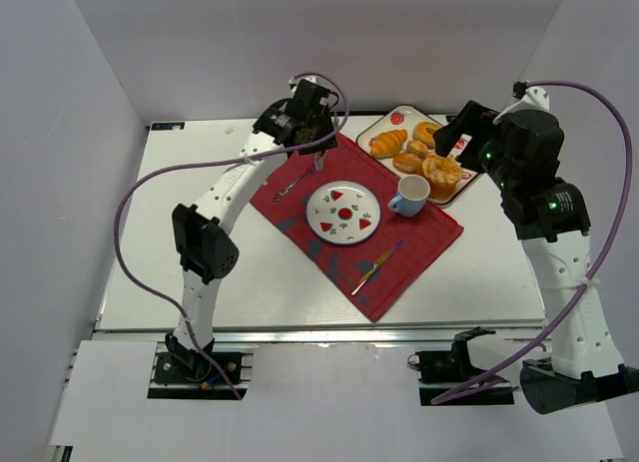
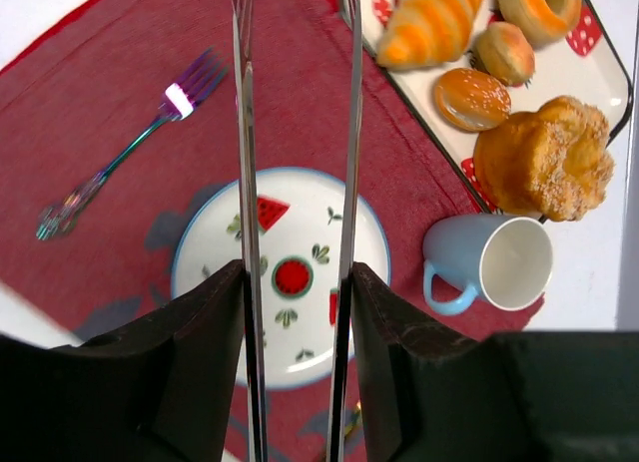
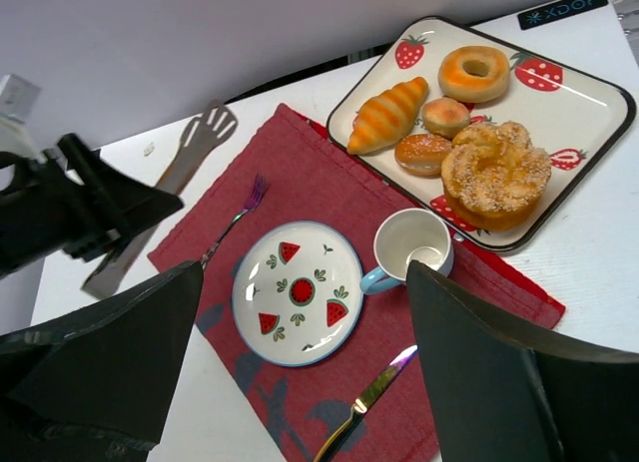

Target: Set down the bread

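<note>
On the left, the fork [image 2: 125,153] lies on the red mat [image 3: 300,173]. The left end effector [image 2: 298,272] is clamped on a pair of metal tongs [image 2: 245,133], and the right wrist view shows their tip well apart from the tray. In the middle the plate [image 1: 324,201] is bare, with the mug [image 3: 414,242] just beside it. Further right, the bread [image 3: 387,115] lies on the tray [image 3: 584,108] next to the donut [image 3: 474,73] and the rounder pastries [image 3: 496,173] — nothing grips it. The right end effector [image 3: 305,272] hangs with its fingers spread wide and empty. The tool is in hand, then, but lifting the bread and setting it down — likely on the plate — are not yet done.
</note>
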Available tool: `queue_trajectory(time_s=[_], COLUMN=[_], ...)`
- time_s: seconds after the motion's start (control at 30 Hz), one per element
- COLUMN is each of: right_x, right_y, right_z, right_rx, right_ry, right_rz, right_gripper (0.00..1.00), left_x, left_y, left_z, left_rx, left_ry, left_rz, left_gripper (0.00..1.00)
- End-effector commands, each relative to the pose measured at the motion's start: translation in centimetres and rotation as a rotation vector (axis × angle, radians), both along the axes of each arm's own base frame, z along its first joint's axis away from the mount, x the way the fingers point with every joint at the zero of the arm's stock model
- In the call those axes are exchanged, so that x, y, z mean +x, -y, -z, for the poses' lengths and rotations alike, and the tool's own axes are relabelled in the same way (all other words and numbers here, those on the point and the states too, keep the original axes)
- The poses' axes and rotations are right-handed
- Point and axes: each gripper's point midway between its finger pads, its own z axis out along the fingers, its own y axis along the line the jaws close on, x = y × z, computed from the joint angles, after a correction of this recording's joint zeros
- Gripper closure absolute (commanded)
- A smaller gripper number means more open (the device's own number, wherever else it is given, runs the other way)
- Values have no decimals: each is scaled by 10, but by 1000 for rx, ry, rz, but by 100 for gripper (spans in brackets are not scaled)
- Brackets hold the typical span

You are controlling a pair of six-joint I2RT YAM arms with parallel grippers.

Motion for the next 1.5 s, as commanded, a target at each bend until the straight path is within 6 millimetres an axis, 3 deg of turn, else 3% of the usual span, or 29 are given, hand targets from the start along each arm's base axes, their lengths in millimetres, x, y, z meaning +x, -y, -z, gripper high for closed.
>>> queue_trajectory(time_s=[0.0,0.07,0.17,0.23,0.4,0.63,0.9,1.47], right_x=[-1,-2,-3,-2,1,6,11,17], right_y=[10,15,23,28,38,48,49,44], right_z=[-13,-20,-18,-15,-24,-34,-13,19], right_rx=[2,-13,-52,-79,-147,-193,-199,-201], right_ry=[73,100,86,62,65,80,42,-12], right_rz=[59,73,102,128,154,204,217,199], right_gripper=[11,11,11,11,11,11,11,11], left_x=[21,32,47,50,50,54,52,61], left_y=[30,38,53,68,86,88,79,92], left_z=[-27,-13,-9,-18,-3,36,84,131], left_rx=[-33,6,28,4,26,150,253,246], left_ry=[173,197,258,313,344,338,266,221], left_rz=[155,213,299,375,524,644,705,734], left_gripper=[46,46,47,47,47,43,43,36])
